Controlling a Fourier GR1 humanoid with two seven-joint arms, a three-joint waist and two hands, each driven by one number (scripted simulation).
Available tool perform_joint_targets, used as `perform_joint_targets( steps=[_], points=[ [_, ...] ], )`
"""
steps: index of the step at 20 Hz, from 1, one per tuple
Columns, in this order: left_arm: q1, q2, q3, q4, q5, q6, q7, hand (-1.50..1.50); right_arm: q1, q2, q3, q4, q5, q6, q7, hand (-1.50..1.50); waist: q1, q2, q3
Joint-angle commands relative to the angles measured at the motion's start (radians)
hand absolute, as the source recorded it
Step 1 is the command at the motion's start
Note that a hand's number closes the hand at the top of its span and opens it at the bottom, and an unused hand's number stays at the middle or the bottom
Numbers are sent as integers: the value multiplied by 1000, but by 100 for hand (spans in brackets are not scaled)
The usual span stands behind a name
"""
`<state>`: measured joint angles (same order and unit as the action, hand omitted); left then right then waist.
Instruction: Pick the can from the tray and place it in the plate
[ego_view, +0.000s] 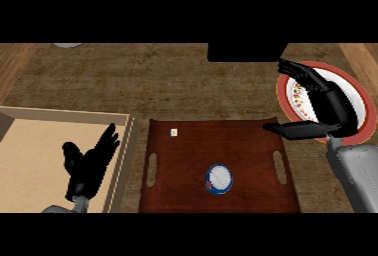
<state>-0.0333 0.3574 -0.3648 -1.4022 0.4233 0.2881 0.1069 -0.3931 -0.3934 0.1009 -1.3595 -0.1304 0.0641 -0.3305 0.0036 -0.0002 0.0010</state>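
Left hand (87, 162) rests low at left, fingers straight, over a pale box (29, 150) | right hand (322, 107) above the red-rimmed plate (359, 100), fingers released, thumb jutting toward the tray | can (218, 179) upright on the dark wooden tray (214, 145), seen top-down, white lid, blue rim | tabletop (148, 85) brown, mottled

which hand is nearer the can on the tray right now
The right hand, narrowly. It is open up and to the right of the can, over the plate by the tray's far right corner. The left hand rests open to the can's left, beyond the tray.
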Motion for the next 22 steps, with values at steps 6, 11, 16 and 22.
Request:
perform_joint_targets(
  steps=[6,11,16,22],
  points=[
    [25,-7,11,6,-5,-8,7,0,29,-253,163,-132,181,229,141,-150,-12,-5,-3],
    [21,-31,11,26,-20,-32,-2,0,-18,-262,194,-266,208,291,334,-150,-7,-3,-2],
    [-5,-48,16,6,-39,-9,41,0,-32,-141,334,-393,337,259,566,-150,-3,-2,-2],
    [8,-33,51,-64,-70,-26,87,0,56,-44,391,-465,497,243,649,-150,-2,-1,-1]
  ],
)
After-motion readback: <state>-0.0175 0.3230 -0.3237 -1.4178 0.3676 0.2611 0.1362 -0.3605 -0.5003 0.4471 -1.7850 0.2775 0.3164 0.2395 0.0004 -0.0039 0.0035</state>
